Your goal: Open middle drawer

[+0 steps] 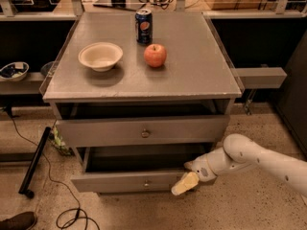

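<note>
Now the long grey middle drawer (115, 181) with a small round metal knob stands pulled out below the grey table (196, 71). The robot's white hand (184, 184) is at the drawer front's right end; whether it is clenched, I cannot tell.

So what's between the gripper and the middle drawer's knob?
Only bare grey drawer front, in the camera view; the gripper sits at the middle drawer's front, right of its knob.

Grey middle drawer (120, 181) pulled partly out; hand (185, 183) at its front
</note>
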`<state>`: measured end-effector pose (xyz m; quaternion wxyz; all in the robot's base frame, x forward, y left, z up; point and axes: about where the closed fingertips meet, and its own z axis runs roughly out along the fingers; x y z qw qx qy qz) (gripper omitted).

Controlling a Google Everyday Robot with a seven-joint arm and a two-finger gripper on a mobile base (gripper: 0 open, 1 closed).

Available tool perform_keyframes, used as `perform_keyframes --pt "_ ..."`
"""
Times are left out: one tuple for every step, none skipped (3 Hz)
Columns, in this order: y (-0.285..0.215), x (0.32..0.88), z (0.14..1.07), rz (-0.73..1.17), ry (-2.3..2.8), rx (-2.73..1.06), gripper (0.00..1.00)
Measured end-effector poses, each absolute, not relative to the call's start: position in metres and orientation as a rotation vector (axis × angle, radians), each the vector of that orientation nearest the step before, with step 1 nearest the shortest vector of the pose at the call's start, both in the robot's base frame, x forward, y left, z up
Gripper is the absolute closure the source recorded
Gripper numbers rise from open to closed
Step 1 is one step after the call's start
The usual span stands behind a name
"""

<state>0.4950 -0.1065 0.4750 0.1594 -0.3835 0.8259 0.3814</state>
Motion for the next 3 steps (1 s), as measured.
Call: perform_keyframes --pt "-0.106 0.495 0.477 1.090 2.360 -1.096 0.00" --pt "-0.106 0.491 0.477 1.098 2.355 -1.090 0.00" --pt "-0.101 0.467 0.490 1.136 2.297 -1.080 0.00"
